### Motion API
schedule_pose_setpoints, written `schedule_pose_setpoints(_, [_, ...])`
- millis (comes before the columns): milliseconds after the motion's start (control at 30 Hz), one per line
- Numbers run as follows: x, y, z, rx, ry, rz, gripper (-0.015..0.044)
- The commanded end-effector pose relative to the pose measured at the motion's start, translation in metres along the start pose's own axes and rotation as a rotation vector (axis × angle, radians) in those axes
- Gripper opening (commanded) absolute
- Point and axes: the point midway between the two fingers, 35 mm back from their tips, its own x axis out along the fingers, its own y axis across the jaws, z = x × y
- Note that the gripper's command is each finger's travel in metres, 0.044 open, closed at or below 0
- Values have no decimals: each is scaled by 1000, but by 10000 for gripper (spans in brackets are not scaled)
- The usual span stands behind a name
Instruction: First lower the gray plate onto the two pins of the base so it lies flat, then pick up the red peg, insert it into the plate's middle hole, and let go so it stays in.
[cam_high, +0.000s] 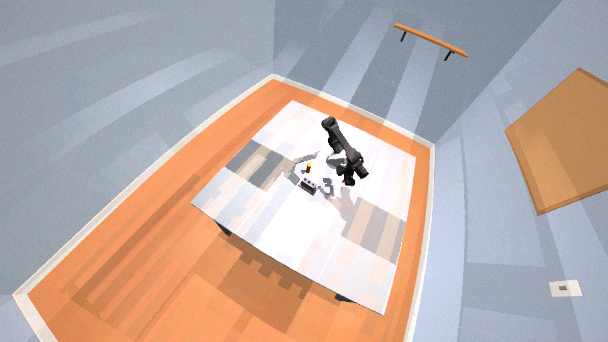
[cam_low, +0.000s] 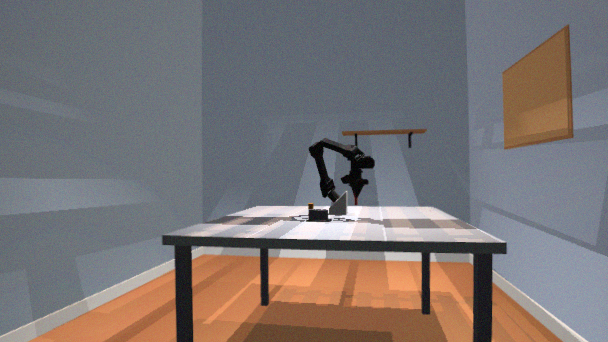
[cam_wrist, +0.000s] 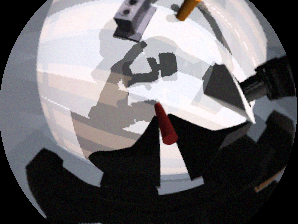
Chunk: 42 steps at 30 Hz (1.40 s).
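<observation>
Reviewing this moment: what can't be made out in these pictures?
- Gray plate: it lies flat on the base; whether it touches the pins is too small to tell.
- Base holes and pins: blurred in the wrist view.
- Orange-topped item: too small in the top view to identify.

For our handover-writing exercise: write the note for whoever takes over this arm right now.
Gripper: shut on the slim red peg, held off the table.
Gray flat plate: lying flat on the dark block base.
Done: plate seated, peg picked up.
Left: insert the peg in the plate's middle hole, release.
</observation>
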Motion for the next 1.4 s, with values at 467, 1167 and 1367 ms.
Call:
schedule_pose_setpoints(467, [-2, 14, 39, -8, 15, 9, 0])
schedule_pose_setpoints(1167, [-4, 26, 96, -8, 25, 18, 0])
schedule_pose_setpoints(1367, [-5, 28, 114, -6, 23, 20, 0])
